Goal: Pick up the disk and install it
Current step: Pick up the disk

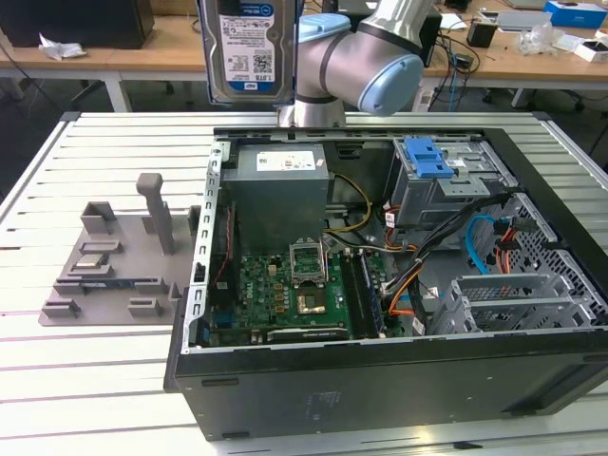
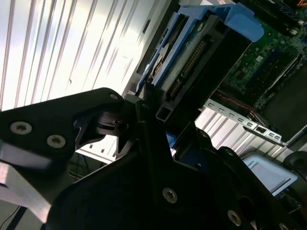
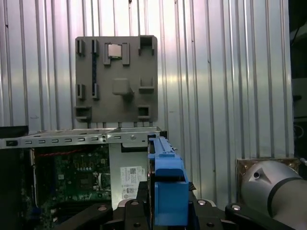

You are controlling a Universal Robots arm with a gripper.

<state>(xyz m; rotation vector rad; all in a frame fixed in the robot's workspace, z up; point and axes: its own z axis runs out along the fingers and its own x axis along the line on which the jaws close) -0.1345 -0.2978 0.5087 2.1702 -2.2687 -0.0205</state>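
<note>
- The pincer is clamped on the disk. In the first wrist view its black fingers sit on either side of the drive's blue side rail.
- The disk hangs upright in the air with its blue-and-white label facing the exterior view. It is high above the far rim of the open computer case and well clear of it.
- In the second wrist view the drive's connector edge shows beyond the fingers, with green circuit board behind it.
- Right beside the disk, the grey and pale-blue robot arm bends over the far side of the case.
- Inside the case, a grey power supply box with a white sticker sits at the far side.
- The green motherboard lies nearer the camera than that box.
- A drive cage with a ridged blue latch stands toward the exterior view's right.
- The case lies open on a ribbed metal surface.
- Beside the case, on the exterior view's left, rests a grey fixture plate with small slots and an upright post.
</note>
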